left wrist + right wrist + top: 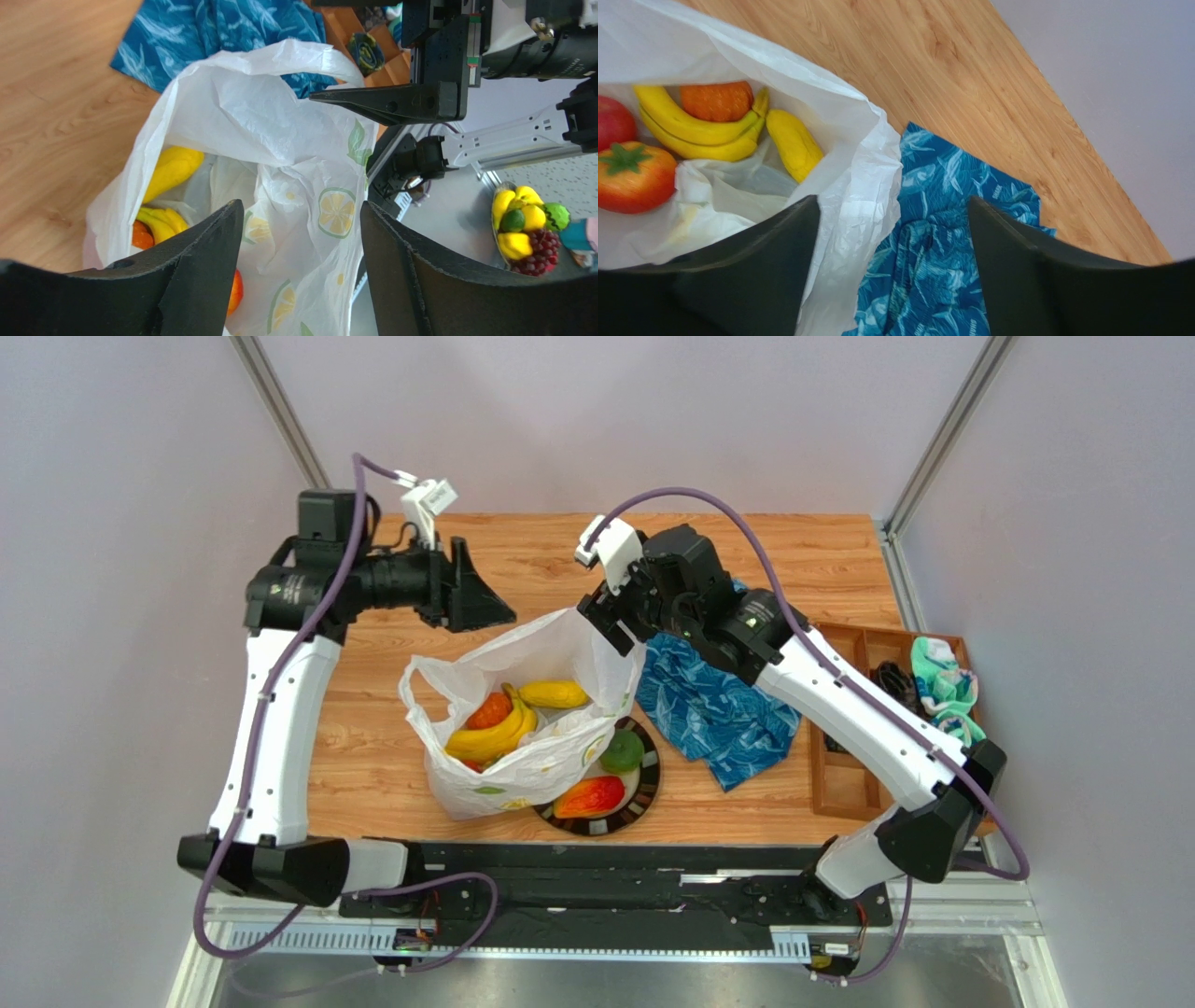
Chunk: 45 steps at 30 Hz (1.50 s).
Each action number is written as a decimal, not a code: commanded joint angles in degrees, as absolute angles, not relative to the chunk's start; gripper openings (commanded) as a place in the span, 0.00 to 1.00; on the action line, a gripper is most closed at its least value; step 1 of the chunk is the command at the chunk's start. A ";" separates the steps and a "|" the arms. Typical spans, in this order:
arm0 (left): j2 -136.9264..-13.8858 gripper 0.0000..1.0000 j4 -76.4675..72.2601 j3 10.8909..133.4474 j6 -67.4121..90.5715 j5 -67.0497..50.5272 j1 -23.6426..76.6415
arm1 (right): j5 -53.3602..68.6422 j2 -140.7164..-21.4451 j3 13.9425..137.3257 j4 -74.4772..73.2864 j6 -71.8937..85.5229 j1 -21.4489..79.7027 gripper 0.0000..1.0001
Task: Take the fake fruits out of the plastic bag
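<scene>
Fruit is mostly still inside. The bag (494, 781) lies open-mouthed in the middle of the surface (786, 546). In it show a banana bunch (491, 738), a yellow piece (556, 695), an orange one (717, 100), a red one (612, 120) and a red-orange one with a green cap (629, 176).

Only two fruits look to be out: a mango (589, 795) and a green one (622, 751). Both lie on the plate (654, 779), which sits against the bag's near right side and partly under it. I judge the task well short of half done, with at least five fruits left to lift out.

The left end effector (302, 210) hangs over the bag's far left rim, fingers wide apart and holding nothing. The right end effector (894, 206) is at the bag's far right rim, beside the cloth (716, 714). Its fingers also stand wide apart. The rim's film runs between them but is not pinched.

The bag's folds hide its bottom, so I cannot tell whether more fruits lie under the bananas. The bag covers the plate's left part, and anything there is out of sight. From above it is unclear whether the right fingers touch the film. The yellow piece is in plain view, but I cannot name it for sure.
</scene>
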State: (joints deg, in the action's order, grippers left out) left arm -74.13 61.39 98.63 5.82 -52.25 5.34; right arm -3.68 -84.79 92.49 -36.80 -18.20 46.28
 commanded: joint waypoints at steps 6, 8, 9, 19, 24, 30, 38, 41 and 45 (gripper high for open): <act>-76.64 0.53 57.74 87.91 4.92 -47.03 18.54 | 5.01 -95.00 110.09 -41.13 -14.33 39.29 0.20; -77.17 0.51 55.91 81.84 7.90 -43.61 18.63 | 6.41 -96.32 112.93 -41.92 -13.98 39.46 0.00; -78.82 0.53 55.72 80.43 8.17 -42.11 18.98 | 7.11 -95.98 112.77 -41.75 -13.63 39.38 0.00; -95.88 0.70 59.15 83.39 0.88 -14.97 18.20 | 13.80 -92.09 98.34 -38.85 -16.69 40.52 0.00; -96.95 0.72 57.39 90.77 1.32 -4.33 10.39 | 12.75 -103.87 117.83 -37.80 -15.56 40.52 0.00; -87.14 0.73 55.99 97.57 2.72 -4.18 6.15 | 13.35 -106.09 126.31 -34.37 -14.51 41.22 0.00; -63.83 0.70 51.24 66.30 6.41 -19.05 15.21 | 17.76 -82.83 90.74 -37.00 -11.95 47.01 0.00; -61.10 0.65 51.15 62.14 5.19 -22.83 15.29 | 14.16 -79.03 76.94 -35.08 -10.72 47.29 0.00; -58.80 0.62 48.18 69.24 2.29 -30.82 19.24 | 12.03 -80.41 71.02 -33.31 -12.39 46.06 0.00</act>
